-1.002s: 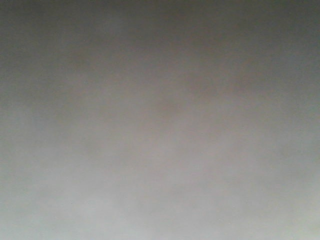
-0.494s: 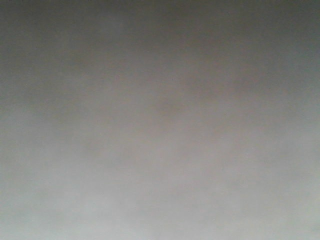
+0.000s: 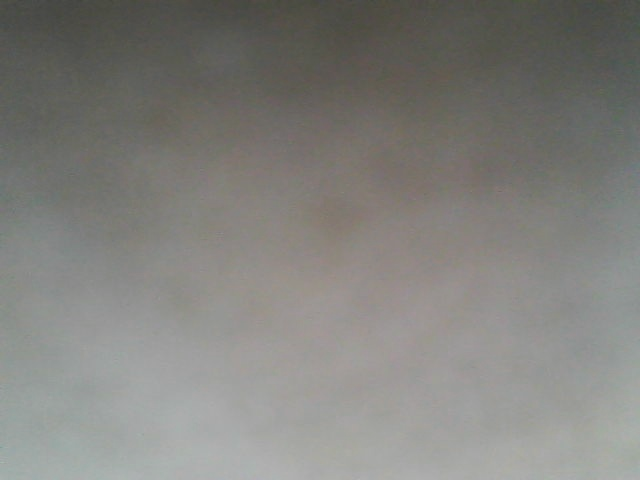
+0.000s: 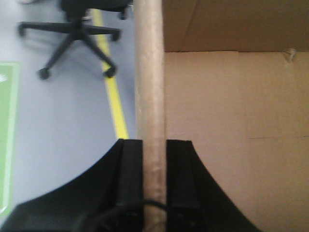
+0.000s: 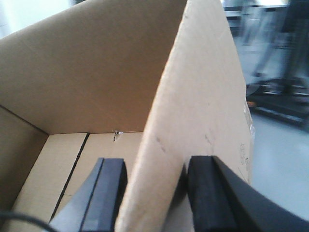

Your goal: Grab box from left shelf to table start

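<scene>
Pinching one wall of the box [image 4: 231, 135] edge-on, the left gripper [image 4: 154, 145] has its black fingers [image 4: 129, 164] pressed flat against either face of the cardboard, with no gap showing. The right gripper [image 5: 157, 188] clamps another wall the same way, one pad [image 5: 108, 188] inside the open, empty box and the other outside.

The whole load seems to hang from two thin corrugated walls, and that is the weak spot. A wall may buckle or tear at the pads, or slide out if the grip eases. If the arms drift apart or tilt unevenly, the walls could bow and the box twist.

Beyond the left gripper lies grey floor [image 4: 63, 121] with a yellow line [image 4: 116, 106] and an office chair [image 4: 77, 29]. Neither shelf nor table shows. A blurred grey-brown surface [image 3: 320, 240], probably the box itself, fills the front view and leaves that camera blind to obstacles and to the table's edge.
</scene>
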`<state>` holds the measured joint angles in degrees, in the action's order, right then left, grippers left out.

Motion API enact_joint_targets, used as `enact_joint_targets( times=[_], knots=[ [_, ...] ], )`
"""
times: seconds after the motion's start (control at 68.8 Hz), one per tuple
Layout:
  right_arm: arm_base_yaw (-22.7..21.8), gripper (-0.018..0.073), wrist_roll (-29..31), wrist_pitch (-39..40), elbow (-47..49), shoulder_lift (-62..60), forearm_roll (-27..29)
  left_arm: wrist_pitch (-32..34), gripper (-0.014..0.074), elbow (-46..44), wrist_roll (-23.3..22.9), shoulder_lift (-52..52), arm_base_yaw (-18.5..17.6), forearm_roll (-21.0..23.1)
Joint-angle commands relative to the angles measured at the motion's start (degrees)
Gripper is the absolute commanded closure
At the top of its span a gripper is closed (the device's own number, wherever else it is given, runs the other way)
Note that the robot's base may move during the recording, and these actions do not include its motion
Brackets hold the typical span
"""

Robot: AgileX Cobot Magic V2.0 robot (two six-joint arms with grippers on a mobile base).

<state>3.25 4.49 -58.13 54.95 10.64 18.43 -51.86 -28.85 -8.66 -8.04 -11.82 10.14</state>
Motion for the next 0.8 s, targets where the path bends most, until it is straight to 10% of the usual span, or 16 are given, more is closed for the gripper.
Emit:
enact_joint_targets(
  times=[0.0,0.784],
  knots=[
    [0.01,0.0502,0.29,-1.21,1.28,0.03,-2.78,-8.06,0.0689,0.21,0.74,-0.67,-0.17,-3.91],
    [0.01,0.0502,0.29,-1.35,1.28,0.03,-2.78,-8.06,0.0689,0.21,0.74,-0.67,-0.17,-3.91]
  ],
)
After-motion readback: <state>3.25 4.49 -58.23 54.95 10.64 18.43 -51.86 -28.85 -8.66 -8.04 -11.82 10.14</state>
